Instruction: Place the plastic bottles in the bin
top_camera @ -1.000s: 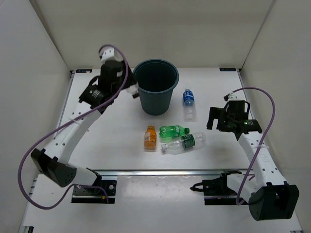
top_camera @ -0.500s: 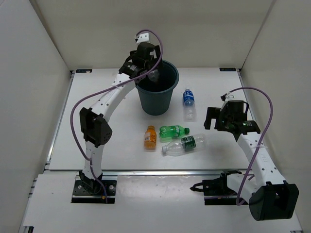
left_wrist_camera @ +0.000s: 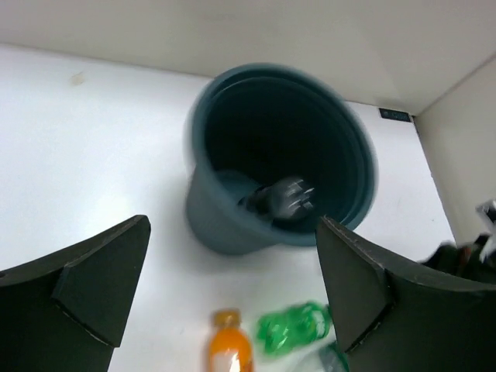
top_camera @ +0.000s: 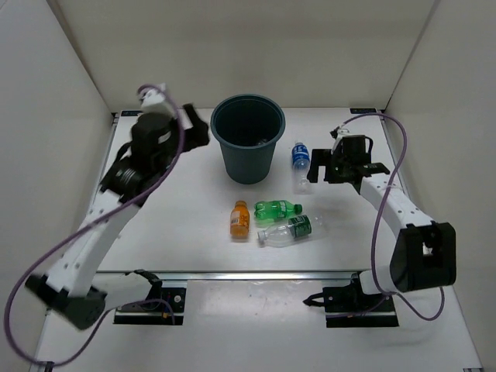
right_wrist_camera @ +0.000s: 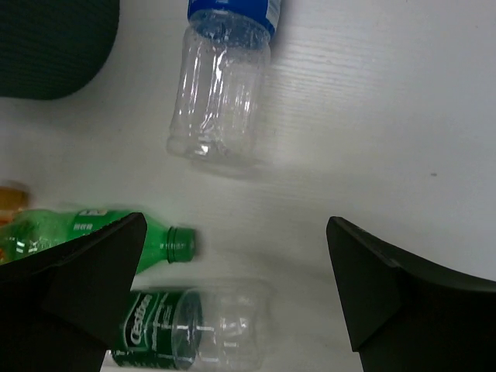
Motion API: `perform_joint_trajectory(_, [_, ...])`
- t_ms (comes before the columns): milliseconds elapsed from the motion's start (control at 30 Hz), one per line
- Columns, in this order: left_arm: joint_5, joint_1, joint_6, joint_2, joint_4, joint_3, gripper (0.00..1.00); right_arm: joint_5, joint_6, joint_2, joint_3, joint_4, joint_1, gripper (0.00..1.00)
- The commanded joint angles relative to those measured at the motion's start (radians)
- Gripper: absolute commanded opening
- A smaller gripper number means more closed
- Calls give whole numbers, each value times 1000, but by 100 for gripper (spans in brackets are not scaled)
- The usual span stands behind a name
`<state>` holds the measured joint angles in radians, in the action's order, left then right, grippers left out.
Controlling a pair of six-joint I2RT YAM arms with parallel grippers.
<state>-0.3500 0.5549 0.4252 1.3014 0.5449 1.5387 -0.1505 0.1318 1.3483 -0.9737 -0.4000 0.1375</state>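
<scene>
The dark teal bin (top_camera: 248,167) stands at the back centre, and a clear bottle with a black-white label (left_wrist_camera: 280,200) lies inside it. Right of the bin lies the blue-label bottle (top_camera: 301,165). In front lie the orange bottle (top_camera: 239,219), the green bottle (top_camera: 277,209) and the clear bottle with a dark green label (top_camera: 293,229). My left gripper (top_camera: 195,130) hangs open and empty, left of the bin's rim. My right gripper (top_camera: 322,167) is open just right of the blue-label bottle (right_wrist_camera: 221,101), above the table, with nothing between its fingers.
White walls close in the table on the left, back and right. The right wrist view shows the bin's wall (right_wrist_camera: 54,46) at upper left and the green bottle's neck (right_wrist_camera: 174,242) near my left finger. Purple cables loop off both arms.
My left gripper opened over the bin and dropped the black-white label bottle inside, then swung back to the left. My right arm moved back and left toward the blue-label bottle.
</scene>
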Motion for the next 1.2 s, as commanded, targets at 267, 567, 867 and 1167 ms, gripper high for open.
perform_joint_trajectory(267, [110,-150,268,-546,260,-652,98,62,-49,317,-233,184,57,99])
perform_joint_trajectory(567, [175,-132,369,-622,309,-793,98,57,-27,477,-264,254,66,87])
perform_joint_trajectory(867, [143,-147,368,-633,325,-782,98,140,-18,415,-243,285,70,34])
perform_joint_trajectory(1167, [207,-159,336,-588,244,-833,99,97,-151,219,-475,75,69,28])
